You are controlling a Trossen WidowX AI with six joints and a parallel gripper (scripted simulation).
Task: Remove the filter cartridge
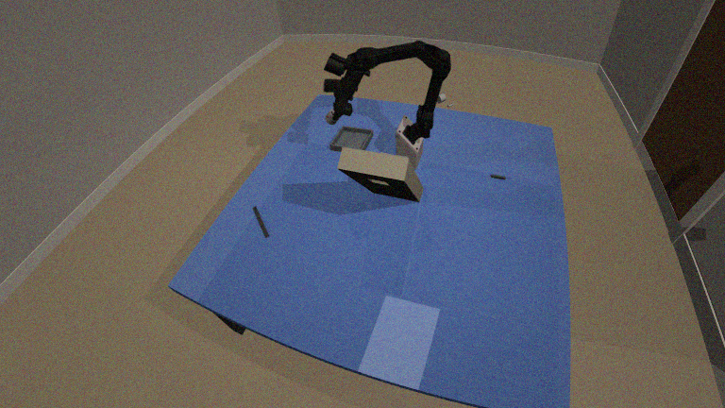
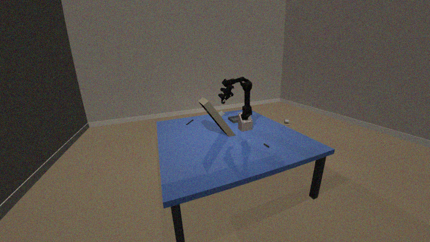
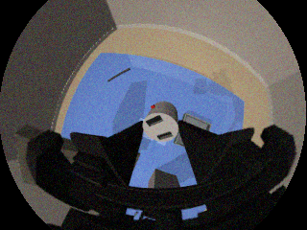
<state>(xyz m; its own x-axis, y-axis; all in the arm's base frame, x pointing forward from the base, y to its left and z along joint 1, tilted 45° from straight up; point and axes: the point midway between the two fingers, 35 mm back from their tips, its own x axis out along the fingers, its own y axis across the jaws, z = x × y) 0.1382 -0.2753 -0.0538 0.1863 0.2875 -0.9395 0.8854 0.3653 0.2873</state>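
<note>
My gripper (image 1: pixel 333 115) (image 2: pixel 223 99) (image 3: pixel 160 123) is shut on the filter cartridge (image 1: pixel 329 118) (image 2: pixel 223 101) (image 3: pixel 165 109), holding it in the air. In the wrist view the cartridge's pale round face, with two dark slots, points toward the camera, and a small red mark shows on its side. The grey tray (image 1: pixel 351 138) (image 2: pixel 233 119) (image 3: pixel 197 121) is on the table, lower than the cartridge and to its right in the top view; no contact shows. The tilted beige service panel (image 1: pixel 374 161) (image 2: pixel 216 117) is separate from the gripper. Its front face is hidden in the top view.
The pale robot base (image 1: pixel 408 150) (image 2: pixel 245 125) stands beside the panel. One thin dark bar (image 1: pixel 261 222) (image 2: pixel 189 122) (image 3: pixel 119 75) lies on the blue table (image 1: pixel 320 259) (image 2: pixel 196 150), with a shorter dark piece (image 1: pixel 497 176) (image 2: pixel 266 145) on the other side.
</note>
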